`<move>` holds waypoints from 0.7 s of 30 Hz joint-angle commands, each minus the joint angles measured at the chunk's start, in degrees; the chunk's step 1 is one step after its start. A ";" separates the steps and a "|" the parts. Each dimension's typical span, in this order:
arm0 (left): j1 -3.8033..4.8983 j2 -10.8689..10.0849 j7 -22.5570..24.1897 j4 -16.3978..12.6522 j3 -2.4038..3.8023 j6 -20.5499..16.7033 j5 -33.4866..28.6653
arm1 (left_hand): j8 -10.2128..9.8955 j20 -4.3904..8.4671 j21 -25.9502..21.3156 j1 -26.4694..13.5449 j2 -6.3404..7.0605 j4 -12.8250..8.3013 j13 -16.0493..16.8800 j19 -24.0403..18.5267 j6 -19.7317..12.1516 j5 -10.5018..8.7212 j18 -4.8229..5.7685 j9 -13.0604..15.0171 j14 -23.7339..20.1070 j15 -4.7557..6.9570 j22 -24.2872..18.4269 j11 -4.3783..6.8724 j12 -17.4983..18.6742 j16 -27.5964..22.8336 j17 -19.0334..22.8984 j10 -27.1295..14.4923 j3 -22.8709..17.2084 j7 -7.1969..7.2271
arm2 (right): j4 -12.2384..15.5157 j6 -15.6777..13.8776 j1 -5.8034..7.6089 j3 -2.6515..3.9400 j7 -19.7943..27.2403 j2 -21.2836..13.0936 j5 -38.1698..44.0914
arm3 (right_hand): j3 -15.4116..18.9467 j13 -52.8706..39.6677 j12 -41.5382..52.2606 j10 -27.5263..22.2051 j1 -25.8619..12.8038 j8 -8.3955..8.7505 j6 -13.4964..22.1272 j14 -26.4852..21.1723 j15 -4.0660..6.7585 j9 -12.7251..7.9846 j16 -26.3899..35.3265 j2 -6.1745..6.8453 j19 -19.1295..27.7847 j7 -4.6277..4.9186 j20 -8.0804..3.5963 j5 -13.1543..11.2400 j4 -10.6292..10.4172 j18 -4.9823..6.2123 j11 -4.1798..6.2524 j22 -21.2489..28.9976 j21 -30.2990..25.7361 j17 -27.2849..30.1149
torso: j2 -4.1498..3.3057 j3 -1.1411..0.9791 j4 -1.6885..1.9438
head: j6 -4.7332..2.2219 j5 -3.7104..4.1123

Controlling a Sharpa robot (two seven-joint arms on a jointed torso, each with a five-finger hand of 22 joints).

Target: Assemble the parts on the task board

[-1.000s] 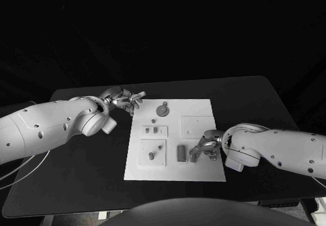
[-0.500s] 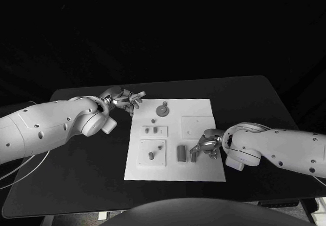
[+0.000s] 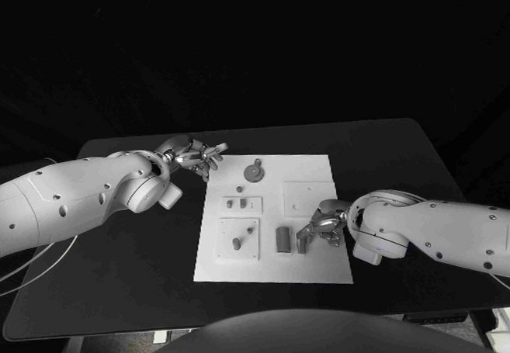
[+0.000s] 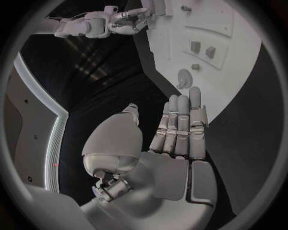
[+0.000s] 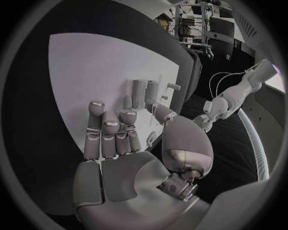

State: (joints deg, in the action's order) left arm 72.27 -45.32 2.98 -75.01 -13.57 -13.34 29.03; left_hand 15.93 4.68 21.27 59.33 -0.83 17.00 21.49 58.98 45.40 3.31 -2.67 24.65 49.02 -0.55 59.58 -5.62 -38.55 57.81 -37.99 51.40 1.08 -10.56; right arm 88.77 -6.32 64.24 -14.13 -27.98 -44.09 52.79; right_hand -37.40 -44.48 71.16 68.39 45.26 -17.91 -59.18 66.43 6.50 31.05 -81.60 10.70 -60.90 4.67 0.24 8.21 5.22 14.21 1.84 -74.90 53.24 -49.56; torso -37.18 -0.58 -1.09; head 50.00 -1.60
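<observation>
White rectangular task board lies in the middle of the black table in the head view, with small grey parts on it: a round disc-shaped part near the far edge, two short blocks below it, a peg and a smaller piece on a raised square plate, and a dark grey cylinder lying on its side beside that plate. Right hand sits over the board's near right portion, fingers pointing down just beside the cylinder; whether it touches the cylinder or the board I cannot tell from here. Left hand hangs off the board's far left corner, fingers fanned apart, holding nothing. Left wrist view: the left hand is flat and extended, fingers straight and side by side, thumb off to one side, nothing in the palm; the disc-shaped part lies on the board just past the fingertips. Right wrist view: the right hand has its fingers partly bent toward the board, empty as far as I can see, with grey pieces lying just beyond them. Risks, as judgement: the right hand is close among the parts, so a lateral sweep or an off-centre closure could roll the cylinder or push it along the smooth board; a roll toward the raised plate could disturb the peg. Left hand, if it reaches for the disc flat-fingered, may slide it rather than lift it, since the disc lies low.
</observation>
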 commanded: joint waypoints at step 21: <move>0.04 0.01 0.14 -0.13 0.04 0.81 0.14 | 0.44 0.35 -0.35 -0.48 0.26 0.01 -0.10 -0.18 0.08 -0.28 -2.41 -0.10 -0.45 -0.11 0.13 0.10 -0.36 0.16 -0.06 -0.39 -0.42 -0.43 | -0.14 -0.80 0.04 0.04 1.16 0.31 2.37 | -0.05 -0.09 -0.09 -0.19 0.19 0.34 0.12 0.08 0.48 0.06 -0.13 0.63 -0.16 0.18 -0.49 -0.28 -0.43 0.79 -0.27 -0.05 -0.26 0.06 | -0.01 -0.02 -0.04 | 0.00 -0.06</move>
State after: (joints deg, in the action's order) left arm 72.27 -45.38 2.85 -75.02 -13.57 -13.25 29.05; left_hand 16.15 4.68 21.27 59.34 -0.83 17.00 21.44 58.98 45.44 3.31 -2.67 24.60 49.02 -0.55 59.62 -5.62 -38.55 57.81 -37.97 51.40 1.08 -10.52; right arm 88.61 -6.92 64.29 -14.10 -27.63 -43.85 54.03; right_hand -37.40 -44.51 71.16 68.39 45.49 -17.91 -59.18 66.51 6.67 31.05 -81.60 10.94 -61.12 4.50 0.02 8.21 5.22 14.14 1.84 -74.90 53.23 -49.57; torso -37.19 -0.59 -1.11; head 50.00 -1.67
